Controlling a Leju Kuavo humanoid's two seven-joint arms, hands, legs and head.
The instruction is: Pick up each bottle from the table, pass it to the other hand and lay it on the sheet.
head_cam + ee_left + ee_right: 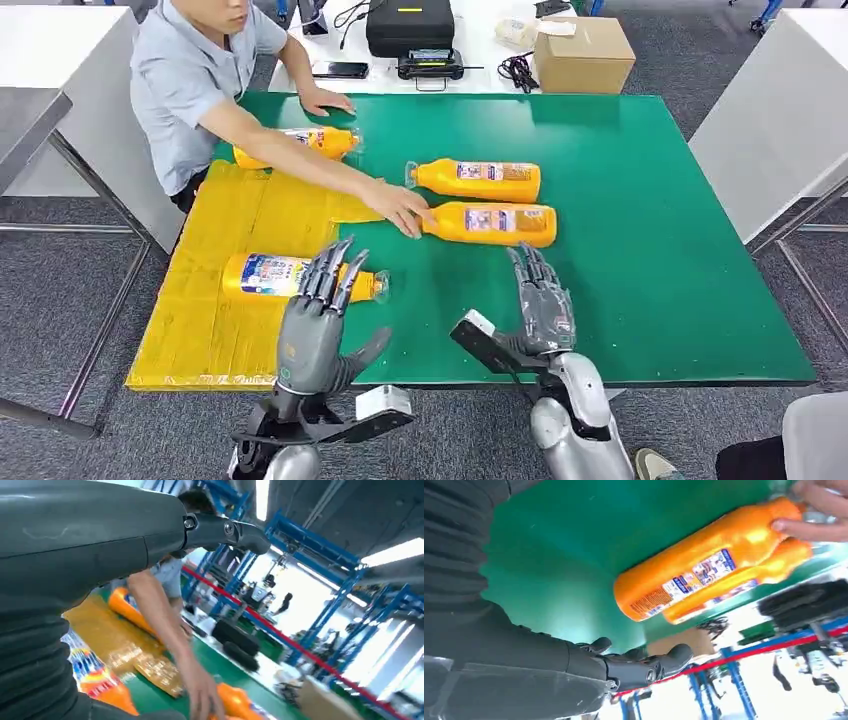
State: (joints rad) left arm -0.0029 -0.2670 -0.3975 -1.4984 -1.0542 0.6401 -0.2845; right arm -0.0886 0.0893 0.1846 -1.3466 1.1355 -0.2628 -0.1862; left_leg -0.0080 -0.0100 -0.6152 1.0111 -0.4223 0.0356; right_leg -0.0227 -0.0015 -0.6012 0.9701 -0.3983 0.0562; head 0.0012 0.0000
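Two orange bottles lie side by side on the green table (650, 250): the nearer bottle (490, 223) (694, 575) and the farther bottle (478, 180). A person's hand (400, 208) touches the nearer bottle's neck. On the yellow sheet (230, 240) lie two more orange bottles, one near me (290, 276) (102, 687) and one at the sheet's far end (300, 143). My left hand (318, 320) hovers open above the sheet's near bottle, fingers straight. My right hand (543, 300) is open and empty, short of the nearer table bottle.
A person (200, 80) leans over the table's far left corner, arm stretched across the sheet. Behind the table stand a cardboard box (583, 55), a black case (410, 25), a phone (340, 70) and cables. White tables flank both sides.
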